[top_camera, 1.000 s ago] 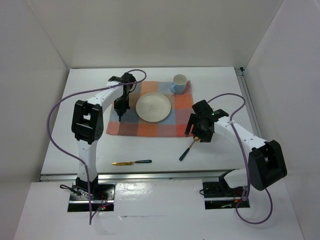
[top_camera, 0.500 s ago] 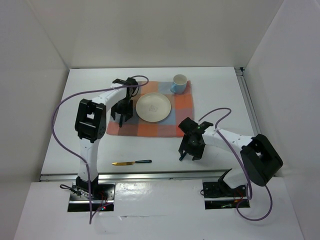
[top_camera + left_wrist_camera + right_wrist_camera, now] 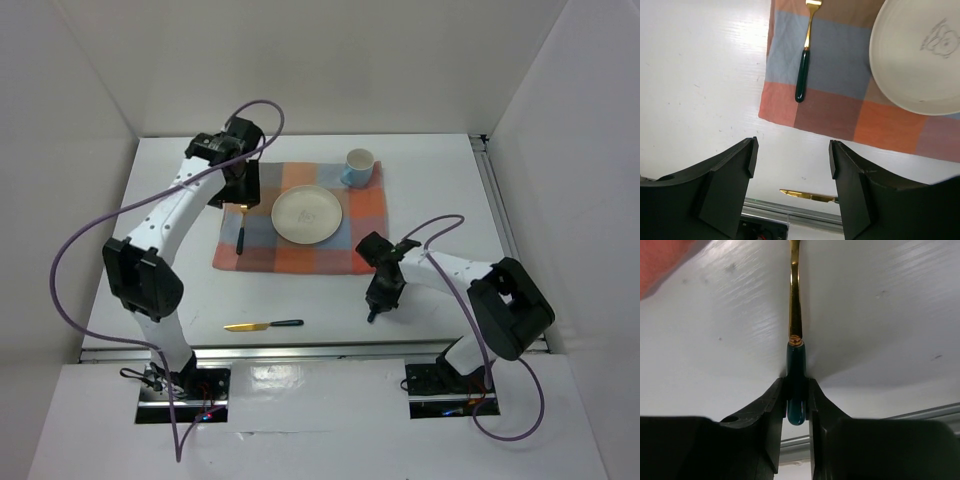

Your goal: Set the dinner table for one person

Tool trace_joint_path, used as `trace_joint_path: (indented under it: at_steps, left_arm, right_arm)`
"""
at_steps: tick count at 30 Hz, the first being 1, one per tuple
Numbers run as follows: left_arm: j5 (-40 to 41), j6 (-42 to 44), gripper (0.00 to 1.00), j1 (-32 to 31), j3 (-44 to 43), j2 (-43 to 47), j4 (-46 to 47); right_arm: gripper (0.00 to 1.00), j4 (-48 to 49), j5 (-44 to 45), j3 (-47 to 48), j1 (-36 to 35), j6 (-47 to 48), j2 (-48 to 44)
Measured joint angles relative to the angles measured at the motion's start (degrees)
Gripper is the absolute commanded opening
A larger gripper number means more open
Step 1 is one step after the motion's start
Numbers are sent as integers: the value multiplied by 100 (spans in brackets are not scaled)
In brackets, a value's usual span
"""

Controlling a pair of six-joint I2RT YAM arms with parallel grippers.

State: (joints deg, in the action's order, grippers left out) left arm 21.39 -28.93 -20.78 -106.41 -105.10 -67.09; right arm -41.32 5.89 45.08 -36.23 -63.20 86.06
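The dinner table (image 3: 440, 180) carries a checked mat (image 3: 355, 215) with a white plate (image 3: 307, 213) and a cup (image 3: 358, 165). A gold fork with a dark green handle (image 3: 240, 240) (image 3: 805, 60) lies on the mat left of the plate. My left gripper (image 3: 240, 195) (image 3: 792, 150) hovers above it, open and holding nothing. My right gripper (image 3: 377, 300) (image 3: 796, 390) is low on the table just off the mat's right front corner. It is shut on the green handle of a gold spoon (image 3: 795, 300), whose head is out of view.
A gold knife with a dark handle (image 3: 262, 325) (image 3: 807, 196) lies near the front edge, left of centre. A metal rail (image 3: 300, 350) runs along the near edge. White walls close in the left, back and right sides.
My left gripper opened, left the fork on the mat and drew up and back. My right gripper dropped toward the front and closed on the spoon's handle.
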Motion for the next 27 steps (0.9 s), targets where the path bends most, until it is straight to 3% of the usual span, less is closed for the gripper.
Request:
trace_joint_path:
  at_steps: [7,12,19,27]
  left_arm:
    - [-140,4,76,11,-195,452,-31]
    - [-289,2,75,11,-15,452,11]
    - [-420,-33,79,11,356,527,79]
    - [-518,-153,79,55,984,1027,127]
  right_arm:
    - [0,-907,800,442,2,81,-455]
    - [0,-822,822,1515,13,1473,-726]
    - [0,74,262,3016,90,3543,754]
    - [0,531,-33,3292,645,4280,2050]
